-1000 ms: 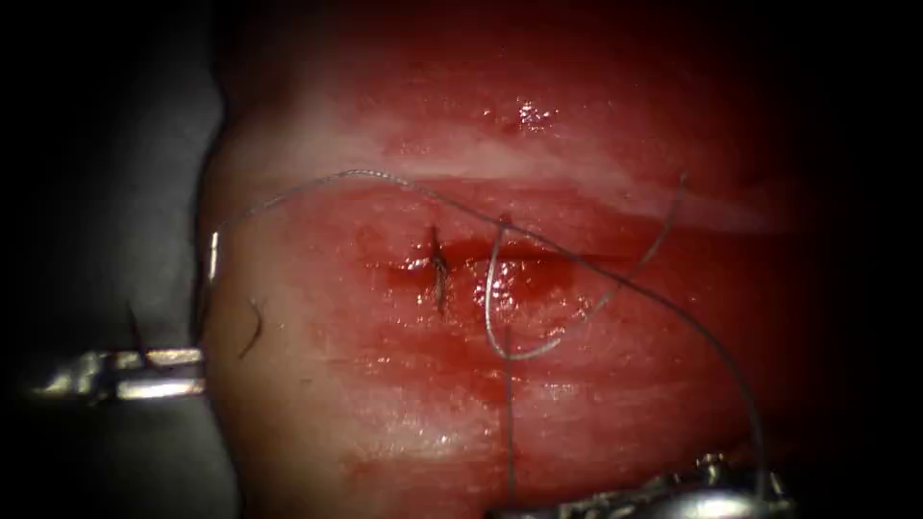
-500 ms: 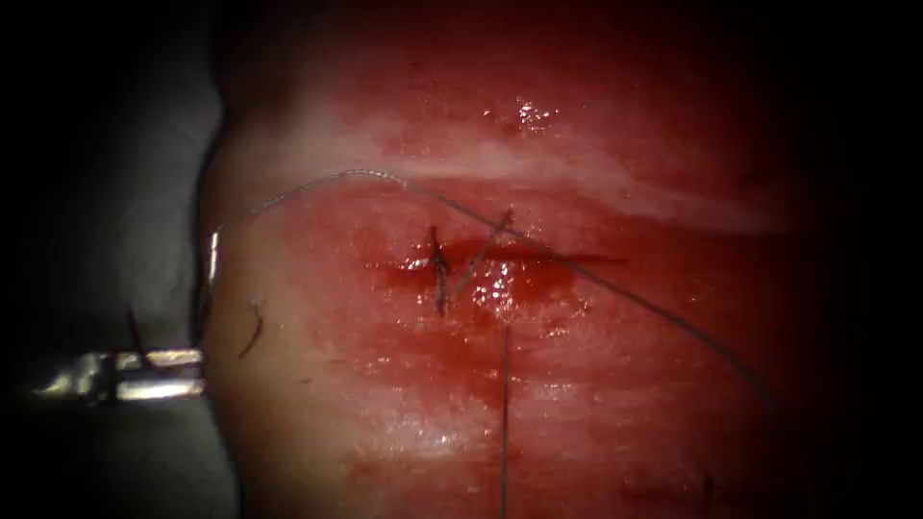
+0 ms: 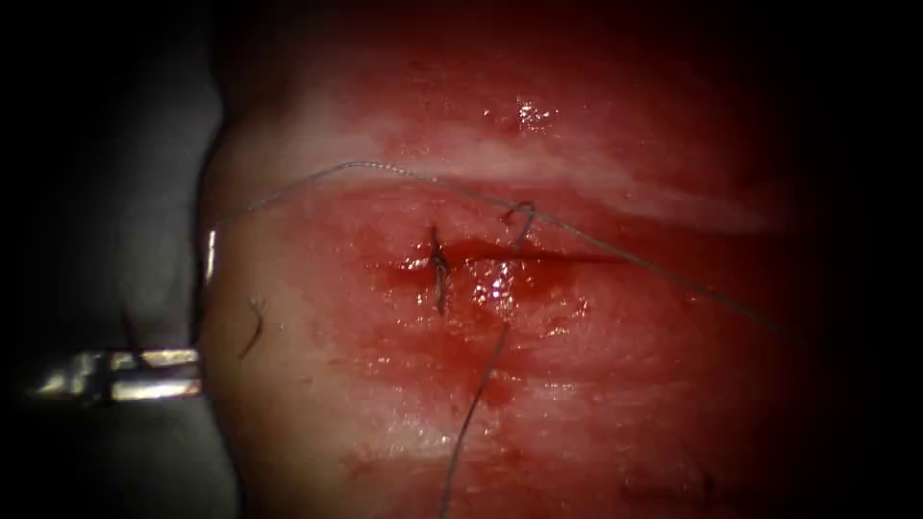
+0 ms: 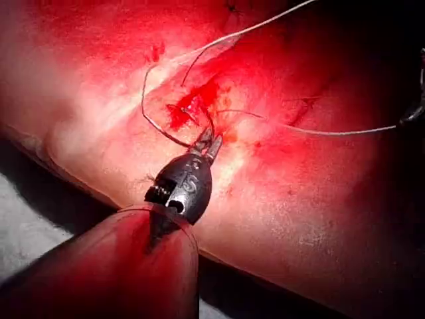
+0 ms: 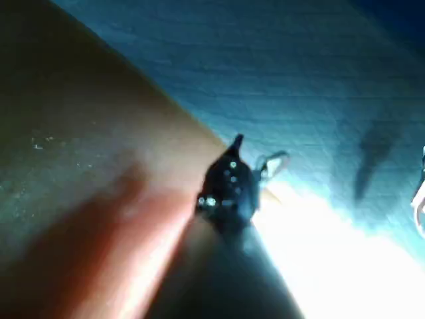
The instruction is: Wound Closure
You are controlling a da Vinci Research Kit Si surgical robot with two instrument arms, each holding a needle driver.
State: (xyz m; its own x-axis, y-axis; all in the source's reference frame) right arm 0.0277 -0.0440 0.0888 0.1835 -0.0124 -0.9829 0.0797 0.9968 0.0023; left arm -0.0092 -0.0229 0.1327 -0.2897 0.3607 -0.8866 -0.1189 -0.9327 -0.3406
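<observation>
One big piece of tissue (image 3: 596,404) is seen, with a cut (image 3: 567,257) across its middle and red fluid (image 3: 500,288) pooled on it. The left tool (image 3: 195,371) is kept at the tissue's left edge. Its jaws look closed on the needle (image 3: 211,255) near one end, and the needle seems to be out of the tissue. What the right tool (image 5: 255,153) holds cannot be told. A long thread (image 3: 385,168) is stretched from the needle over the cut to the right. One small stitch (image 3: 439,279) is done. A second pass looks threaded just right of it but not tied, and more of the cut is left open.
</observation>
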